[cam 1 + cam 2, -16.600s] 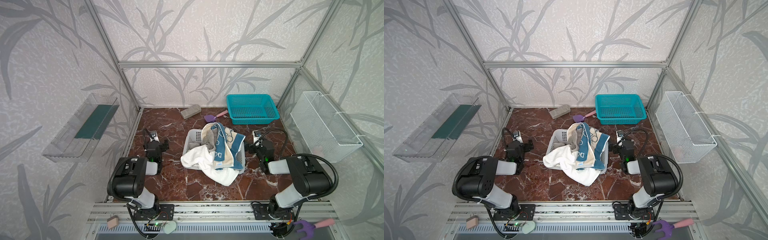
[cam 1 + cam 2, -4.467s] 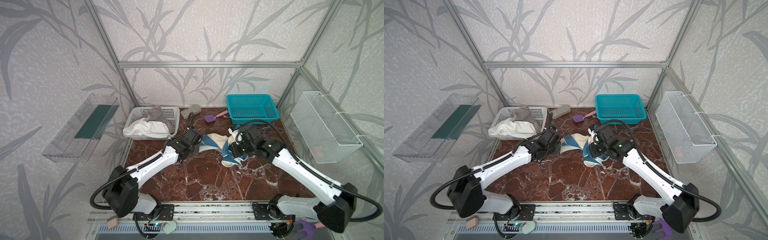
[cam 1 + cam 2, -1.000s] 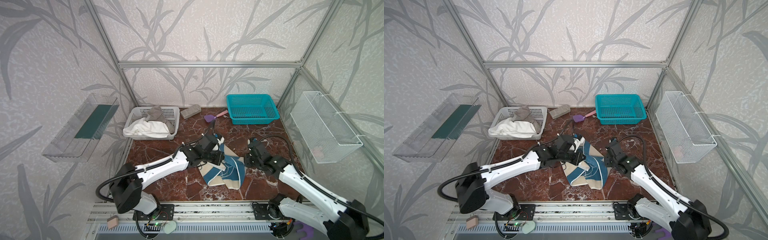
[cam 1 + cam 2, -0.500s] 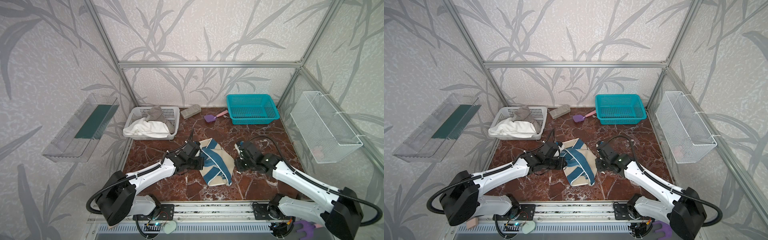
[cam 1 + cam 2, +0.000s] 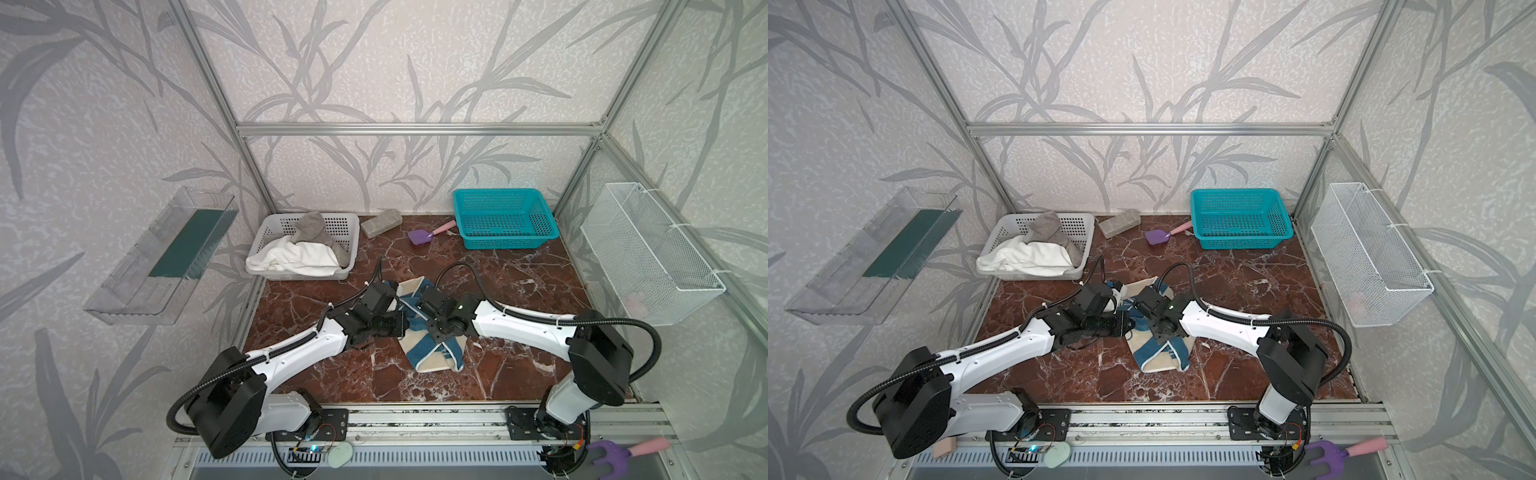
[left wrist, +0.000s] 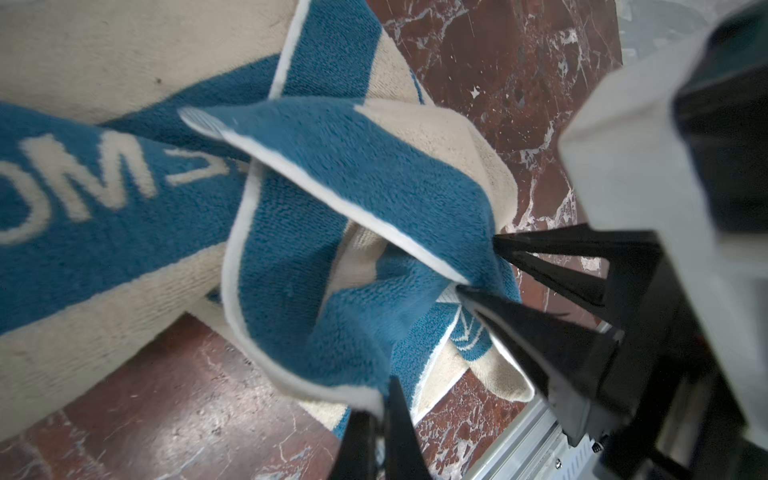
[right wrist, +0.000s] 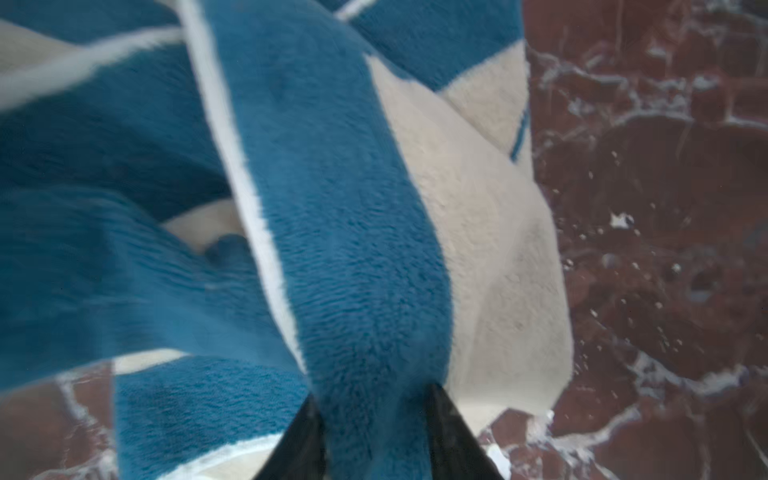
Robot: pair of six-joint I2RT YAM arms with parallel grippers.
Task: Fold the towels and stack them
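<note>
Reaching inward, left arm, right arm, jaws pinching blue-bordered towel

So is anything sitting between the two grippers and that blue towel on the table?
Nothing visible does. The left gripper and the right gripper each pinch a fold of the blue towel directly.

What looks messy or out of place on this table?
The blue-bordered towel lies twisted and bunched mid-table, pinched in both arms' jaws rather than spread flat. The white towel spills over the grey basket's rim, the grey towel crumpled on top.
</note>
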